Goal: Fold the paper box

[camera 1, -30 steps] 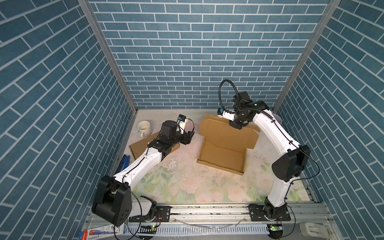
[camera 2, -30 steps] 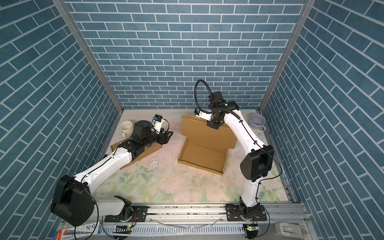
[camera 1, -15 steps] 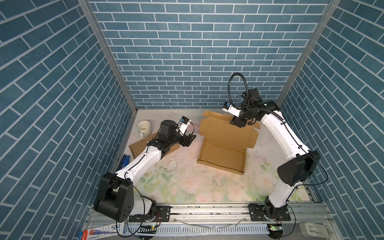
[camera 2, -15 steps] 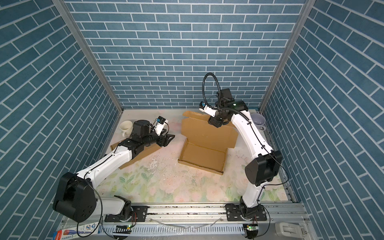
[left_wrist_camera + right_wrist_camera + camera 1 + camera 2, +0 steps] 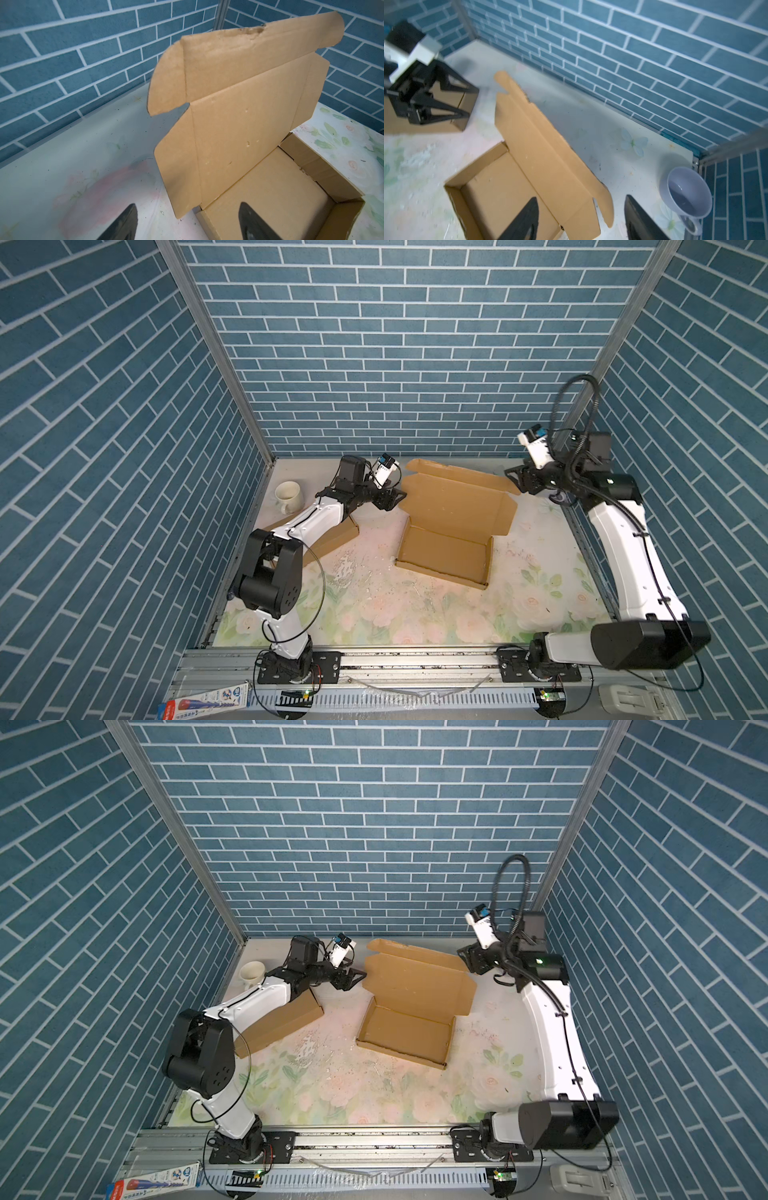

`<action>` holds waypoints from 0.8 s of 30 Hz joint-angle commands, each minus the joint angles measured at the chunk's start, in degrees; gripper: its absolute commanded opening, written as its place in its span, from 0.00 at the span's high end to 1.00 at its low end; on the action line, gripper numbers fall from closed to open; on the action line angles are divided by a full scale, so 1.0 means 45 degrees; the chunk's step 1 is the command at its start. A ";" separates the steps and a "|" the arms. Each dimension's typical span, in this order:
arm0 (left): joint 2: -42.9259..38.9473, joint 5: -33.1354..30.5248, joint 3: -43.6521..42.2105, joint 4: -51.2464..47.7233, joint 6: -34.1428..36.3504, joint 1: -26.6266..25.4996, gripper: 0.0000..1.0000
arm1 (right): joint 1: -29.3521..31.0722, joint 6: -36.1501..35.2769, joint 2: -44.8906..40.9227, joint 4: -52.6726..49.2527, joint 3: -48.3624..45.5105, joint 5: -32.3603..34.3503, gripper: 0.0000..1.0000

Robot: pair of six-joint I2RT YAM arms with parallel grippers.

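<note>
Paper box [image 5: 444,558] sits mid-table toward the back wall in both top views. The tray is already formed, with low walls up on all sides. Lid [image 5: 455,499] stands up off the tray's rear edge, leaning back a little. Its side flaps and front tuck flap are splayed out, not folded in. In the left wrist view we see the top flap edge is chewed up. We judge the tray is done and closing the lid is what's left.

Left gripper [image 5: 392,502] hovers just beside the lid's left edge with jaws spread wide, nothing between them and no contact that we can see. Right gripper [image 5: 515,481] hangs near the lid's far right corner, raised and clearly apart from it, jaws also apart and empty. We read the flanking as a setup: one arm per side flap, so the flaps can be turned in before the lid comes down. The worn cardboard may buckle rather than crease.

Further out:
- A second cardboard box [image 5: 332,537] lies closed under the left forearm, out of the way.
- A cream mug [image 5: 289,495] is in the back left corner.
- A lilac bowl [image 5: 687,197] is in the back right corner.
- White scraps [image 5: 345,568] are scattered on the floral table cover [image 5: 374,610].
</note>
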 commanded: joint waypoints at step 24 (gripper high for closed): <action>0.5041 0.3260 0.6591 -0.4842 0.1751 0.0337 0.36 | -0.2071 0.1746 0.1638 0.6512 -0.6667 -0.4739 0.42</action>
